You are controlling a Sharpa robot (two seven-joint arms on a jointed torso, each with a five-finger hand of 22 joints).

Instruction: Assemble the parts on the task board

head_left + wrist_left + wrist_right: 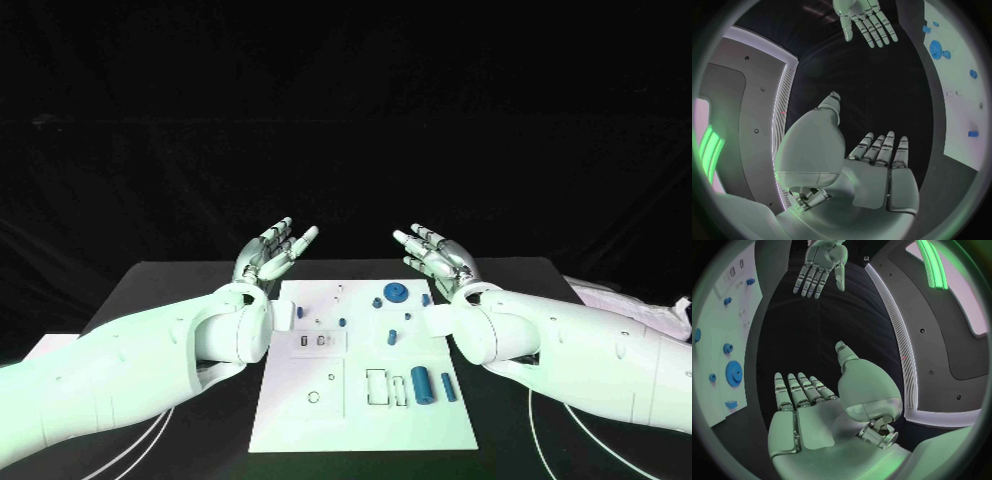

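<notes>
The white task board (361, 420) lies in the middle of the black table, with small blue parts on it: a round gear (394, 293) at its far end and a cylinder (421, 385) nearer me beside a thin blue bar (447, 387). My left hand (274, 252) is raised above the board's far left corner, palm inward, fingers stretched and holding nothing. My right hand (440, 255) mirrors it above the far right corner, also flat and holding nothing. In the left wrist view my left hand (873, 175) is flat; my right hand (811, 410) looks the same in its own view.
The board (961, 85) with blue parts runs along one side of the left wrist view, and the board (723, 330) with the gear (734, 373) along one side of the right wrist view. Pale crumpled material (642, 305) lies at the table's right edge.
</notes>
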